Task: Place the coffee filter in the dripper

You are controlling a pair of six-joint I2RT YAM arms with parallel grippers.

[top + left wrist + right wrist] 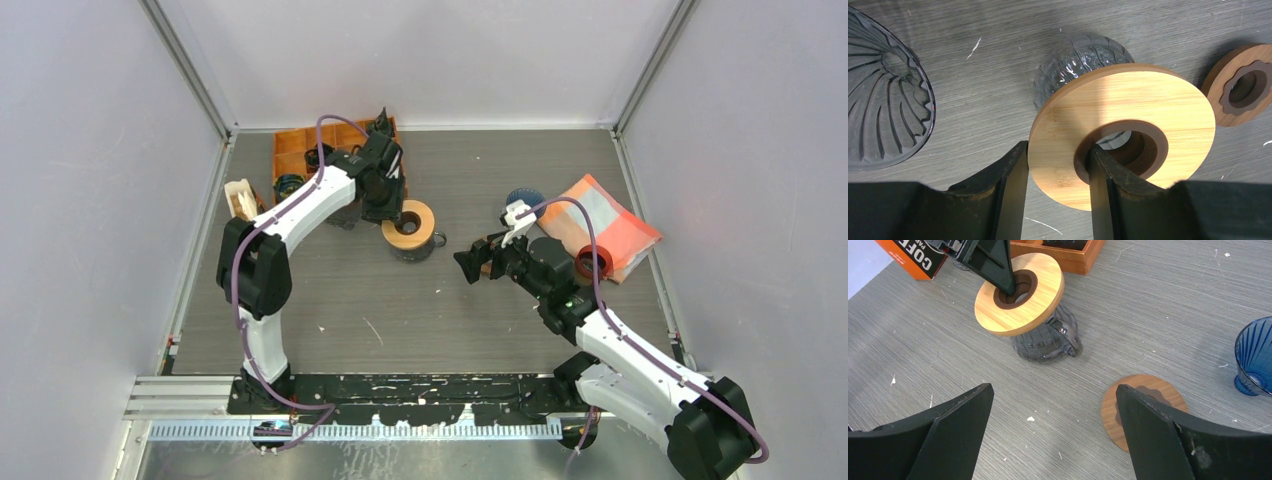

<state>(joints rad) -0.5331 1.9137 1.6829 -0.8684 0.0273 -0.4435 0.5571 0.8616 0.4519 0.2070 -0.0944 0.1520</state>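
The only writing that can be read is on an orange box [908,257], left of the grey glass dripper [1043,342]. It shows the white letters "ONO"; the rest is cut off by the picture edge. In the top view, pale sheets that seem to be the paper filters [240,198] stand at that place, close to the left wall and well apart from the dripper.

The left gripper [1057,150] is closed on the bamboo ring [1128,100], with one finger inside the hole and the other on the outer edge. The ring is tilted above the glass body, and it cannot be told whether the two touch. The right gripper [1053,390] hangs to the right of the dripper with its jaws wide apart and holds nothing.

A second wooden ring [1148,387] lies flat to the right of the dripper, and a blue dripper [1255,357] stands further right. An orange and white bag [605,225] lies beyond that, near the right wall. A clear dripper [883,95] stands just left of the dripper, and a wooden tray [1068,260] sits behind it at the back wall. On the near side of the dripper, bare table [1148,300] runs to the arm bases.
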